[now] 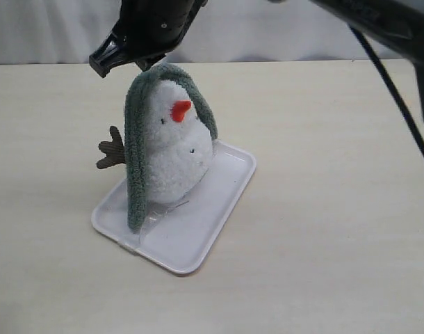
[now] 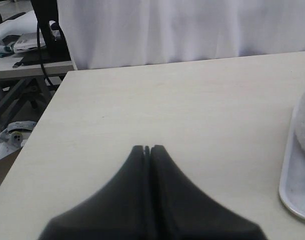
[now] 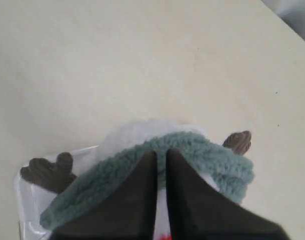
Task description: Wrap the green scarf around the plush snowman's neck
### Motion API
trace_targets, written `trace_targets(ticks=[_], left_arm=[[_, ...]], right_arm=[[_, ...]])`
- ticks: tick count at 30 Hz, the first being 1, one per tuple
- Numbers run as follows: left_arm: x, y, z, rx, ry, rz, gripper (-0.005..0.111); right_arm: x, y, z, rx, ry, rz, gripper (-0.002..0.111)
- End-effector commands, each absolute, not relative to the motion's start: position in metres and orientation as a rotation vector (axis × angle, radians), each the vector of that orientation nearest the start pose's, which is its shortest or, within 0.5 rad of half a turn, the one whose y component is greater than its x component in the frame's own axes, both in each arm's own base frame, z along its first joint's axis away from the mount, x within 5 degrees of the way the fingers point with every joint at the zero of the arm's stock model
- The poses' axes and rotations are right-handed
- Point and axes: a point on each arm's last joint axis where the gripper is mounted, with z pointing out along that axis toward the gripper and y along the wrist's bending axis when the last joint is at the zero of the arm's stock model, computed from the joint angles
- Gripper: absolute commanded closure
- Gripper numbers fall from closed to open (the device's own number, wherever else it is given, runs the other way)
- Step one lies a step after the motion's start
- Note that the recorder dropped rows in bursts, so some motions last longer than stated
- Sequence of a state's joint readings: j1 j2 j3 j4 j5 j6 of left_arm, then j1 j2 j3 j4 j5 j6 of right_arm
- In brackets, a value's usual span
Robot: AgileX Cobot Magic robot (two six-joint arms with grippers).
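green scarf (image 1: 135, 160) draped over plush snowman (image 1: 176, 154) head; right hand (image 3: 161, 151) narrow atop it, grip unclear; left hand (image 2: 147, 148) closed, empty.

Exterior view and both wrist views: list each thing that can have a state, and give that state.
plush snowman: upright on the white tray.
green scarf: draped over its head, ends hanging, not wrapped.
left hand: shut, empty.
right hand: nearly shut, just above the scarf.

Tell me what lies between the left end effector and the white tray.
Nothing but bare table. The left wrist view shows the shut left end effector and the tray with only tabletop between them.
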State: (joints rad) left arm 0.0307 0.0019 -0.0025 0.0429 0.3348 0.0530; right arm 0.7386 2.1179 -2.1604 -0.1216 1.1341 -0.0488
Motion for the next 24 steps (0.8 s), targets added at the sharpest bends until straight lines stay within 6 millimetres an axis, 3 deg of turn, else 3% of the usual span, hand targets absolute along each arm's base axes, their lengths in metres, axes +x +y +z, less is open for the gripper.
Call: trace_targets(ticks=[1, 8, 14, 18, 24], left_arm=[[0.054, 0.002, 0.184, 0.05, 1.807, 0.092, 0.107], [0.054, 0.002, 0.184, 0.05, 1.807, 0.092, 0.107], [0.054, 0.002, 0.184, 0.05, 1.807, 0.092, 0.107], [0.054, 0.002, 0.184, 0.05, 1.807, 0.092, 0.107], [0.054, 0.002, 0.184, 0.05, 1.804, 0.092, 0.107]], right_arm=[[0.348, 0.303, 0.334, -0.977, 2.434, 0.118, 0.084], [0.354, 0.308, 0.313, -0.866, 2.532, 0.148, 0.062], [0.366, 0.309, 0.294, -0.755, 2.598, 0.203, 0.061], [0.371, 0.313, 0.289, -0.744, 2.572, 0.227, 0.066], [0.371, 0.327, 0.299, -0.746, 2.438, 0.316, 0.093]])
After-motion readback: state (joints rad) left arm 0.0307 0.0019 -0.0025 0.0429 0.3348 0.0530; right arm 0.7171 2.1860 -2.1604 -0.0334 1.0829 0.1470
